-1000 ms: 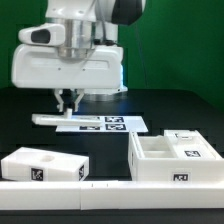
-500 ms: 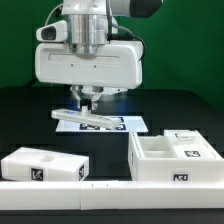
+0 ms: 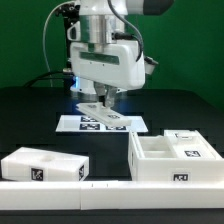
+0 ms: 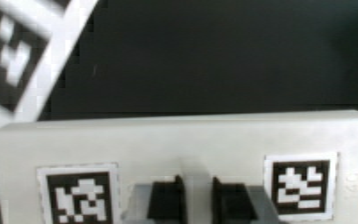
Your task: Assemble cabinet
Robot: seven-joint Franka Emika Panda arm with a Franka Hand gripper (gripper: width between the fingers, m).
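Observation:
My gripper is shut on a flat white panel and holds it level just above the marker board. In the wrist view the panel fills the lower half, with a square tag on each side of the gripper; the dark fingers stand close together against it. The cabinet box, white with inner compartments and tags, stands at the exterior view's right front. A white block with tags lies at the left front.
A low white rail runs along the table's front edge. The black table stretches behind the parts. The marker board also shows in the wrist view, beyond the panel.
The gripper has carried the panel to the exterior view's right, from above the marker board's left edge to above its middle. The arm has turned.

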